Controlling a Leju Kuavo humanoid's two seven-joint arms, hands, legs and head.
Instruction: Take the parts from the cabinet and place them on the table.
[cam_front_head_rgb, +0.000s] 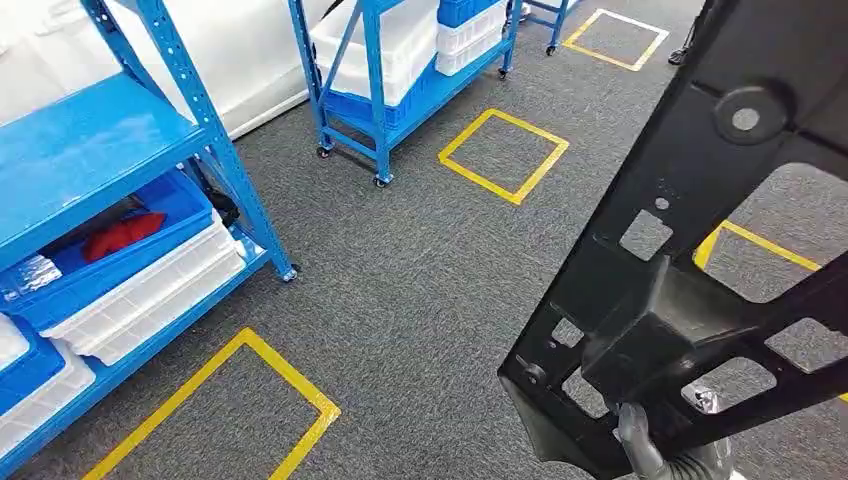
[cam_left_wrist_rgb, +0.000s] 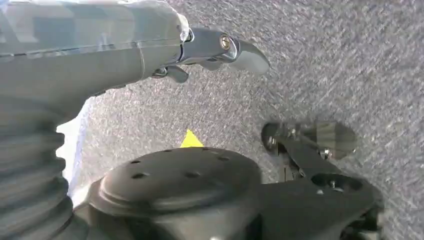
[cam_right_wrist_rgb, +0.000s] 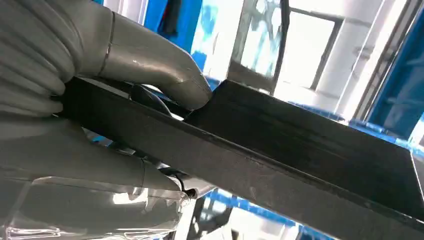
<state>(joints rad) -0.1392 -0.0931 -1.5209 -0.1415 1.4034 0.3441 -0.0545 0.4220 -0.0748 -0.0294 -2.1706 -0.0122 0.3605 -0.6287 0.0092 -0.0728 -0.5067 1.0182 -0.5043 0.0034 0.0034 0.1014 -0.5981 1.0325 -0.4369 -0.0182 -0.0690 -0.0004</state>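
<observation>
Filling the near right of the head view, a large black part (cam_front_head_rgb: 700, 200) slants up from the bottom edge to the top right corner. It is a flat, stiff panel, matte black, pierced by square and rounded cut-outs, with a round boss near its upper end and a raised boxy block near its lower end. The right hand (cam_front_head_rgb: 650, 450) holds it from below: grey fingers show at the panel's lower edge. In the right wrist view the grey thumb (cam_right_wrist_rgb: 165, 70) presses down on the panel's edge and the other fingers clamp it from the opposite side, so the part (cam_right_wrist_rgb: 300, 150) is firmly pinched.

The left hand (cam_left_wrist_rgb: 220, 50) hangs over the floor with its fingers spread and nothing in them, touching nothing.

Under the panel lies grey, short-pile carpet (cam_front_head_rgb: 420, 280), speckled and coarse, marked with squares of yellow tape (cam_front_head_rgb: 503, 153); the panel hides part of one such square on the right. To the left stands a blue metal rack (cam_front_head_rgb: 90, 150) with perforated uprights, holding blue bins and white bins (cam_front_head_rgb: 150, 290), one blue bin with something red (cam_front_head_rgb: 122, 234) in it. Farther off is a second blue rack on casters (cam_front_head_rgb: 375, 90), loaded with white and blue crates. More yellow tape lies beyond it.
</observation>
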